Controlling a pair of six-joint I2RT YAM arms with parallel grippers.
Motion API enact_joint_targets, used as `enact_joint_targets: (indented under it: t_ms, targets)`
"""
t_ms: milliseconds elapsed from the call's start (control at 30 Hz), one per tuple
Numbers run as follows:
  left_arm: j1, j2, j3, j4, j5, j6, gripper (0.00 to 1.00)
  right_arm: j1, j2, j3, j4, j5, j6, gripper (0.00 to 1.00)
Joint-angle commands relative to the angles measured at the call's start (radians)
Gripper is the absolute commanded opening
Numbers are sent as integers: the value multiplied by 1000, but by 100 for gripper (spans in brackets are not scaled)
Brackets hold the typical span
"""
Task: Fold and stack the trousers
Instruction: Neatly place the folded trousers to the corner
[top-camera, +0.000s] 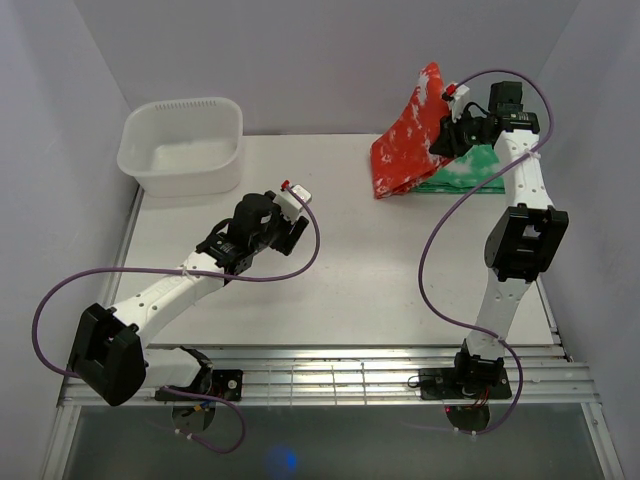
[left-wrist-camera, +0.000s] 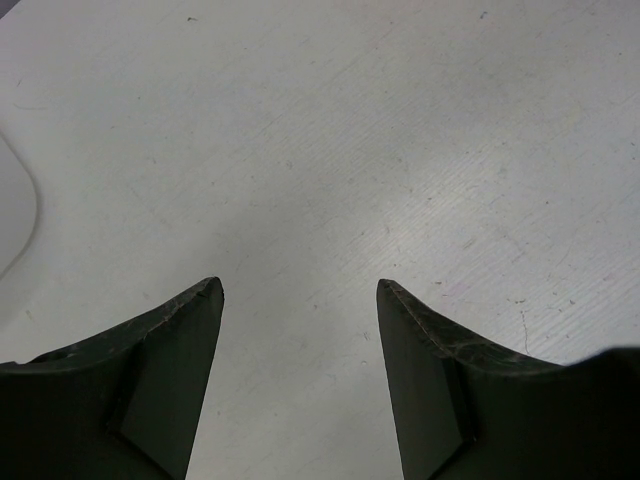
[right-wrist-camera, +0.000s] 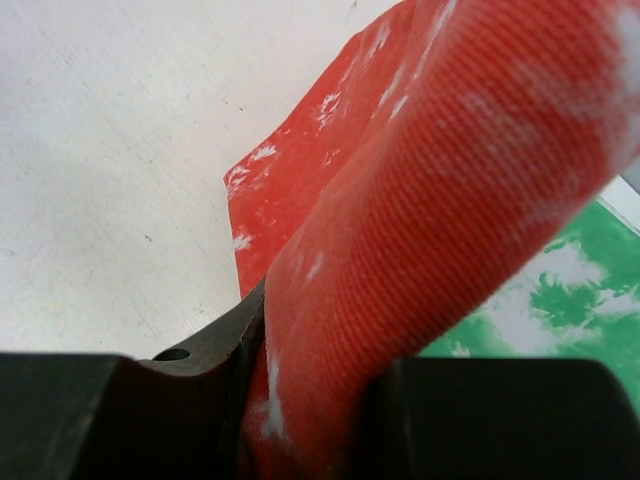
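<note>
Starting from the near edge of the table (top-camera: 350, 290), we find our left gripper (top-camera: 288, 232) poised over bare tabletop left of centre. Its fingers (left-wrist-camera: 170, 360) are spread apart with nothing between them. Farther back on the left, a white plastic tub (top-camera: 181, 150) sits at the far corner. At the far right, our right gripper (top-camera: 452, 137) pinches a fold of the trousers (top-camera: 403, 145), holding one end up in a peak while the rest drapes down to the table. In our right wrist view the red-orange weave fills the gap between the two dark fingers (right-wrist-camera: 190, 400). Touching the trousers on their right lies a green cloth (top-camera: 470, 172) with white blotches, flat on the table near its far edge.
</note>
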Motion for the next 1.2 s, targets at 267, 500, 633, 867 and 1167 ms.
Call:
enact_joint_targets:
  t_ms: [267,500,633,867,1167]
  targets:
    - [8,-45,-8,-8,3,5,73,-24,-100,102,229,-83,130,8]
    - [8,-53,-25,-10,6,8,73,-84,-91,98,229,-82,139,8]
    - [10,-47,-33,-10,5,11,73,-119,-80,99,182,-105,96,8]
    - [10,-41,-38,-31,14,1,73,-173,22,41,214,-4,13,8]
    - [11,-10,-39,-54,14,1,73,-210,224,41,315,104,38,8]
